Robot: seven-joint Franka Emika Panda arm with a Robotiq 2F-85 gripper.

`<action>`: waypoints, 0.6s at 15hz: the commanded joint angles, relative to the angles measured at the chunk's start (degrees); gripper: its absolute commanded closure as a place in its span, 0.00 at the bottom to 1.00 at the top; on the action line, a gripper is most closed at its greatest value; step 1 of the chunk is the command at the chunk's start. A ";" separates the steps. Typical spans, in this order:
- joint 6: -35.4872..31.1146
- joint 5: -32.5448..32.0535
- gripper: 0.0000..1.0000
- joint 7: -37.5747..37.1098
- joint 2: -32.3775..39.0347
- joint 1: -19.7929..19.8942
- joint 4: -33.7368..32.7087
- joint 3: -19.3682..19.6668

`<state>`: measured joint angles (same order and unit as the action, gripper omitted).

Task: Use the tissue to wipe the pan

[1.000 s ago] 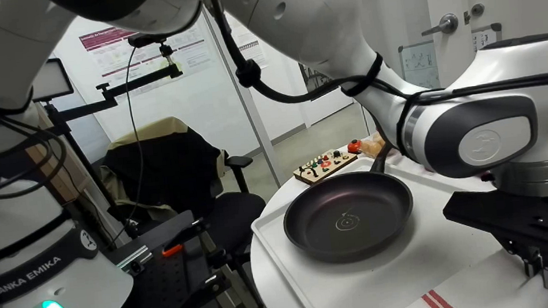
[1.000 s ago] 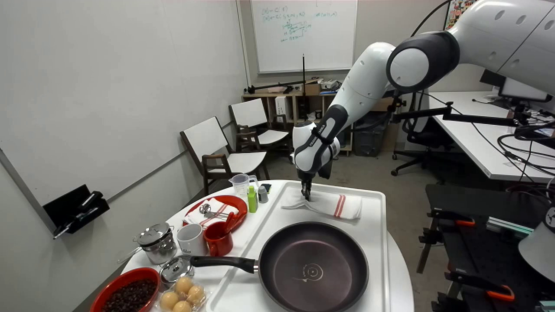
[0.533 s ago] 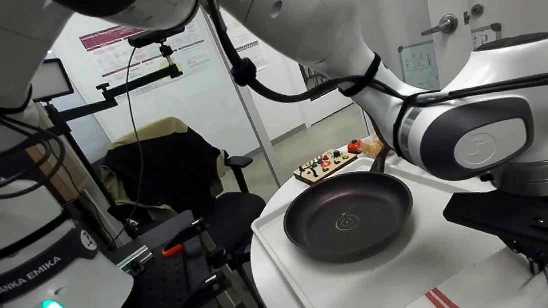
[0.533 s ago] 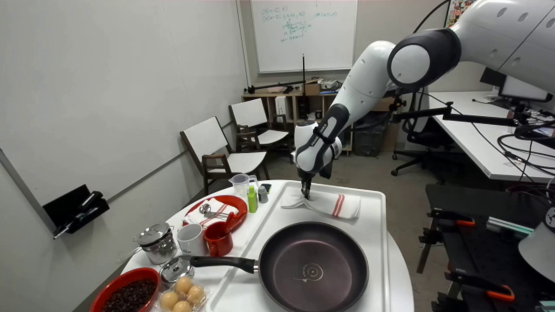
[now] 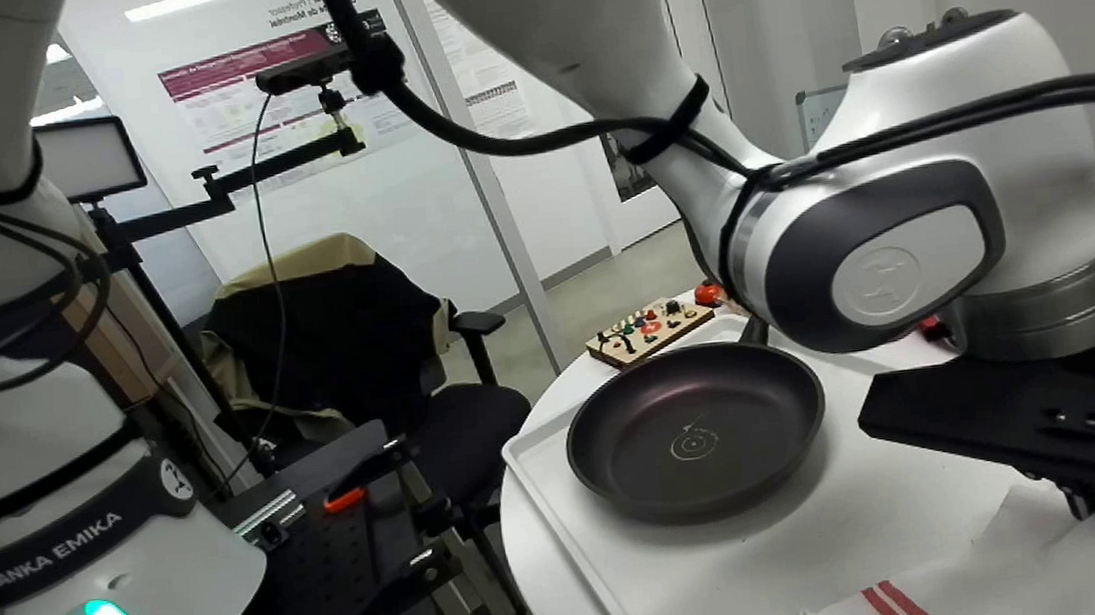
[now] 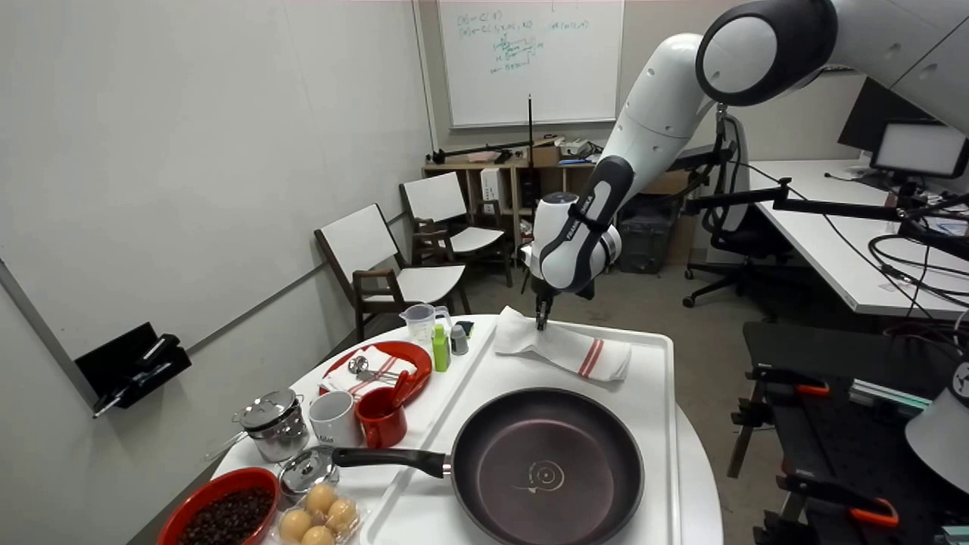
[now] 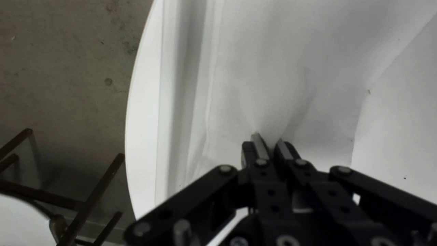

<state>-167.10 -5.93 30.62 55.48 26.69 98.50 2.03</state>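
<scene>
Your pincer (image 7: 268, 139), pointing down over one end of a white tray (image 6: 649, 409), was closed on a white dish towel with red stripes (image 6: 566, 354). In both exterior views the towel rose in a peak beside the pincer, while its striped end lay on the tray. In the wrist view folds spread from the grip, but blur there made it hard to tell how much you had pinched. The black frying pan (image 6: 549, 477) sat upright on the same tray, apart from the towel, its handle (image 6: 390, 457) reaching over the tray's edge, near a white mug (image 6: 334, 422) and a red mug (image 6: 383, 425) on the round table (image 6: 700, 484).
</scene>
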 commanded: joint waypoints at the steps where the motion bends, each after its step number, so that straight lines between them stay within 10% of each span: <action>1: -6.59 -3.68 0.95 0.95 -8.12 1.29 11.53 -0.99; 9: -24.57 -15.58 0.95 -0.26 -18.22 -8.21 29.57 7.98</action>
<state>-185.04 -17.25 31.02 43.10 23.82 119.05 4.75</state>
